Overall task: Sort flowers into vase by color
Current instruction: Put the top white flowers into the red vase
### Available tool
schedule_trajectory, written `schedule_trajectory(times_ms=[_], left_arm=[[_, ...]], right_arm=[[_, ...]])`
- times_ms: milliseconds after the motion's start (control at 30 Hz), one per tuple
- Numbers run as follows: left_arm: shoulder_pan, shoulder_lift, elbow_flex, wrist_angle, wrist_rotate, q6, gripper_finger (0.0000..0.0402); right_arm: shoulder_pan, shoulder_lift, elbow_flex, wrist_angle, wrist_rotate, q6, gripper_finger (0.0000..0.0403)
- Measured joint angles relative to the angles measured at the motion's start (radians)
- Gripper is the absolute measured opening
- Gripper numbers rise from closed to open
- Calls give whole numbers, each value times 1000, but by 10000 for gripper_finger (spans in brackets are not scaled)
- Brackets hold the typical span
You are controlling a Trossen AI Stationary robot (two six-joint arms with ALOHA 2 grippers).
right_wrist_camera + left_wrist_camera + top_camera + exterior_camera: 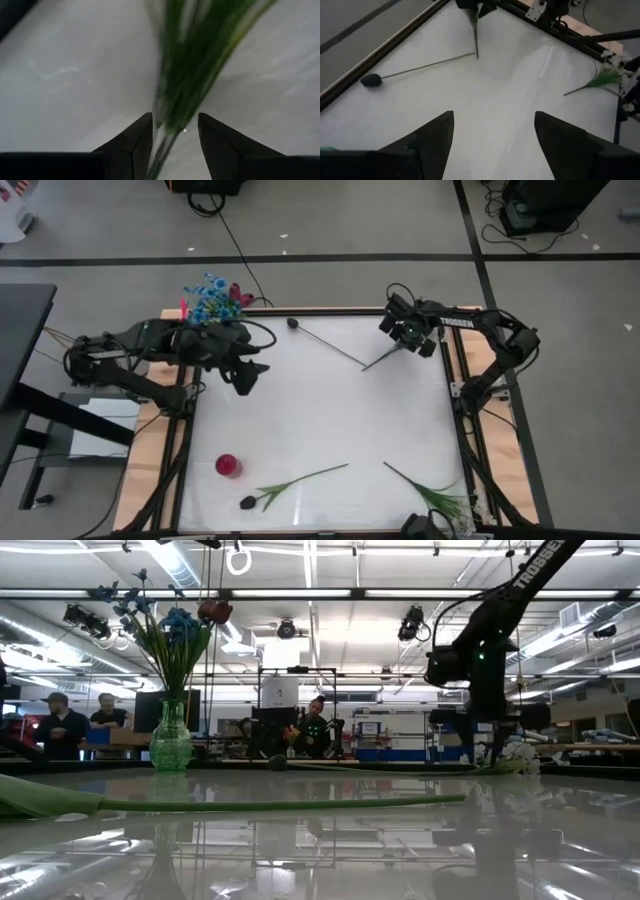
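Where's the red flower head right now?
In the high view the red flower head lies near the table's bottom-left corner, just up-left of the dark-headed flower, far from both arms.

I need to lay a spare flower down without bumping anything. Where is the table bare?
The middle is bare, between the left gripper and the right gripper holding a stem. Crowded: the front edge, with red flower, dark flower and white flower.
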Motion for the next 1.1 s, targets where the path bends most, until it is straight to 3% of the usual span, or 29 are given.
schedule_trajectory(times_ms=[300, 567, 733, 867, 1000, 1100], left_arm=[[4, -15, 0, -40, 0, 33, 281], [37, -22, 0, -37, -5, 103, 281], [88, -22, 0, -37, 111, 115, 281], [120, -22, 0, -37, 119, 157, 281], [156, -21, 0, -33, 127, 190, 281], [182, -15, 0, 15, 216, 217, 281]], right_arm=[[-20, -7, -108, 96, 14, 20, 142], [12, -20, -120, 141, 15, -67, 15], [76, -93, -126, 169, -40, -60, 22], [151, -194, -125, 231, -15, -98, 10], [252, -307, -124, 359, -6, -185, 10], [338, -381, -124, 488, 29, -265, 11]])
